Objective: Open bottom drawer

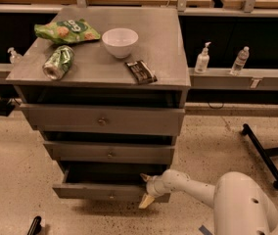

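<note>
Bottom drawer (pixel 104 190) ajar, jaws spread at front

even indoor light, dark shadowed recesses (pixel 104 98), pale tool (pixel 147 190) at bottom drawer (pixel 95 191)

Cabinet top (pixel 171 65): grey; carries a green chip bag (pixel 66 32), a crushed green can (pixel 58 61) lying on its side, a white bowl (pixel 120 42) and a dark snack bar (pixel 140 72)
Top drawer (pixel 144 121): widest front; small round knob at the middle
Middle drawer (pixel 80 151): narrower; below the top one
Bottom drawer (pixel 90 191): lowest; its front stands out from the cabinet with a dark opening above it
Gripper (pixel 146 190): at the right end of the bottom drawer's front, touching it
Arm (pixel 193 189): white; reaches in from the lower right, low over the speckled floor (pixel 11 175)
Ledge (pixel 266 78): right of the cabinet; holds a pump bottle (pixel 202 58) and a water bottle (pixel 240 60)
</note>
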You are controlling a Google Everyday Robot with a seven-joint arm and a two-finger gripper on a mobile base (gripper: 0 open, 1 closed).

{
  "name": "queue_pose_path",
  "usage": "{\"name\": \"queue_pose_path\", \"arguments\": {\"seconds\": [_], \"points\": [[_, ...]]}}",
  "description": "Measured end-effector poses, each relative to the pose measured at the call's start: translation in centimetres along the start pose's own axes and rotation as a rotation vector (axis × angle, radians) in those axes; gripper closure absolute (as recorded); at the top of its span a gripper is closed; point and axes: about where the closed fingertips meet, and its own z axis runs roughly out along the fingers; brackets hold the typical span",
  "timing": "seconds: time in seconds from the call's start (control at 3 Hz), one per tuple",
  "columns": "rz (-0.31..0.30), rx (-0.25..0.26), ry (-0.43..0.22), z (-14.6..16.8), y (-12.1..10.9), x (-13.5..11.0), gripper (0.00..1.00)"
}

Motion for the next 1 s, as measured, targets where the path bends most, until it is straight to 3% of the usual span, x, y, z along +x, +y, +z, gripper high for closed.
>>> {"name": "queue_pose_path", "arguments": {"seconds": [0.33, 1.0], "points": [[0.023, -0.042, 0.014, 0.6, 1.1, 0.7, 0.24], [0.045, -0.085, 0.011, -0.1, 4.5, 0.1, 0.27]]}}
